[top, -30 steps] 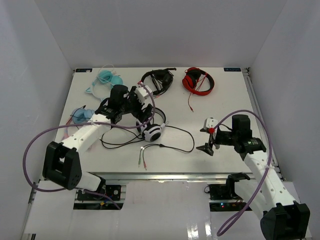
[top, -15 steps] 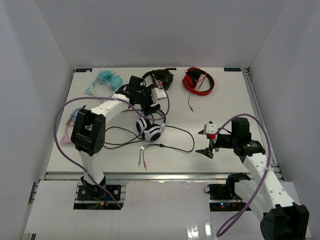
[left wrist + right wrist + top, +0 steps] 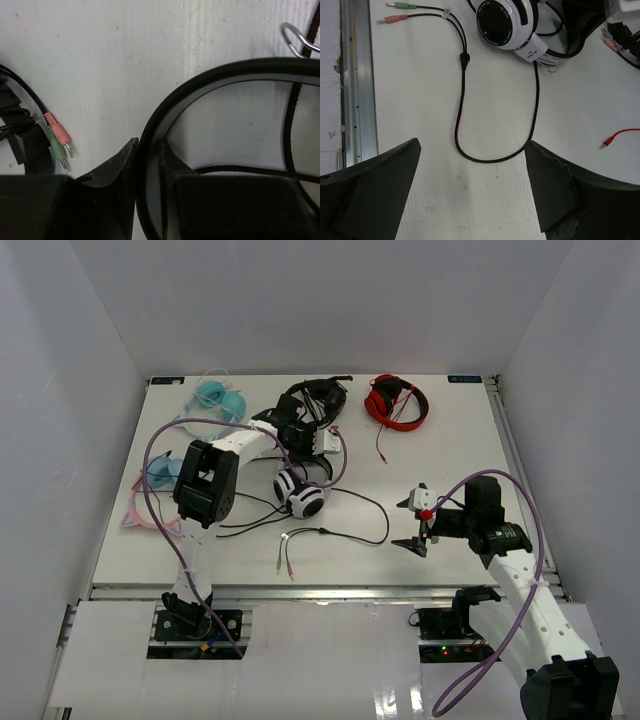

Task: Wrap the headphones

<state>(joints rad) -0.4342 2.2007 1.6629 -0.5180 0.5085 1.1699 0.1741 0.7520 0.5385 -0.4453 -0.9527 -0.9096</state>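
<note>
My left pincer (image 3: 148,150) is clamped on the headphones (image 3: 210,75) headband. And my right pincer (image 3: 472,147) hangs open over the cable (image 3: 461,100).

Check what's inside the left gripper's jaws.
The black headband of the headphones runs between the fingertips of the left gripper, which sit close against it. Lower down, the gripper body covers the band, so pad contact isn't visible.
</note>
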